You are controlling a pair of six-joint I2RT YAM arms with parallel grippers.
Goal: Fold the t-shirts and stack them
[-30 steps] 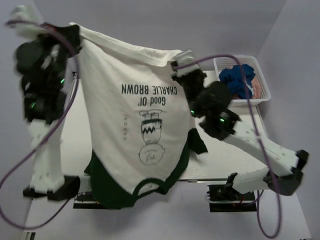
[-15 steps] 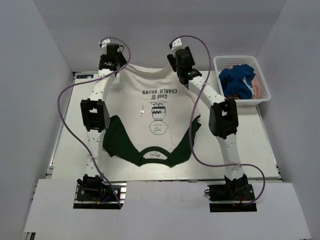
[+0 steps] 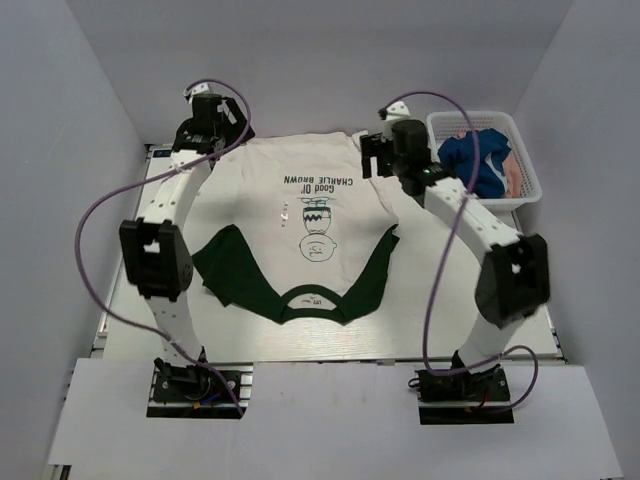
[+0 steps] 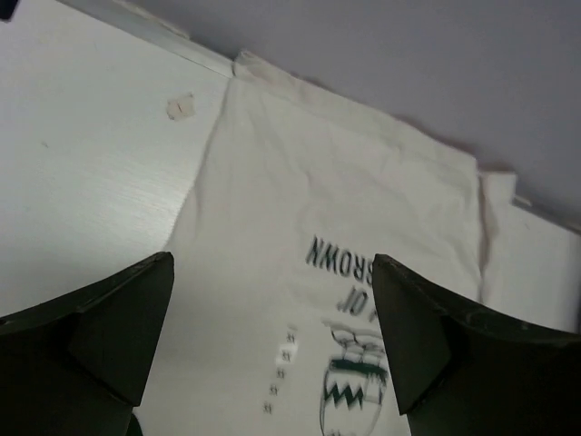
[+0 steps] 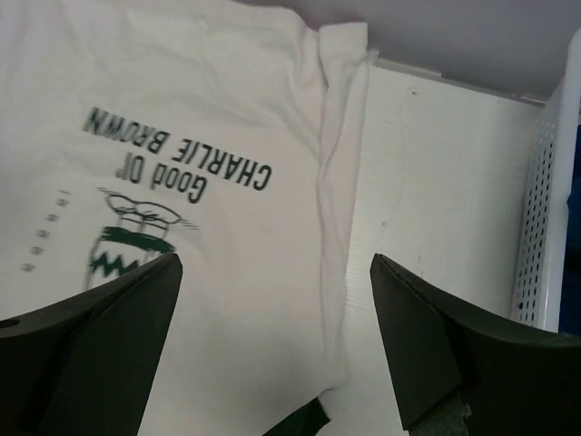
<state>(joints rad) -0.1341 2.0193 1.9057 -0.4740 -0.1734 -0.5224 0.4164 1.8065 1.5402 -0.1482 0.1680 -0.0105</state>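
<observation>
The cream t-shirt (image 3: 310,190) with dark green sleeves (image 3: 225,270) lies flat on the table, print side up, its collar toward the near edge. The hem runs along the far edge. My left gripper (image 3: 218,130) hovers open over the shirt's far left corner, nothing between its fingers; the left wrist view shows cream cloth (image 4: 345,200) below my left gripper (image 4: 272,309). My right gripper (image 3: 385,155) stands open over the far right side; under my right gripper (image 5: 277,318) lies the shirt's folded edge (image 5: 336,182). A blue t-shirt (image 3: 475,160) and a pink t-shirt (image 3: 512,175) sit in the basket.
A white mesh basket (image 3: 480,116) stands at the far right of the table; its wall (image 5: 545,209) shows in the right wrist view. White walls close in the back and both sides. Purple cables loop off both arms.
Both arms swung the hanging cream shirt down and out onto the table. Both grippers opened and let go of its hem corners, then drew slightly apart.
</observation>
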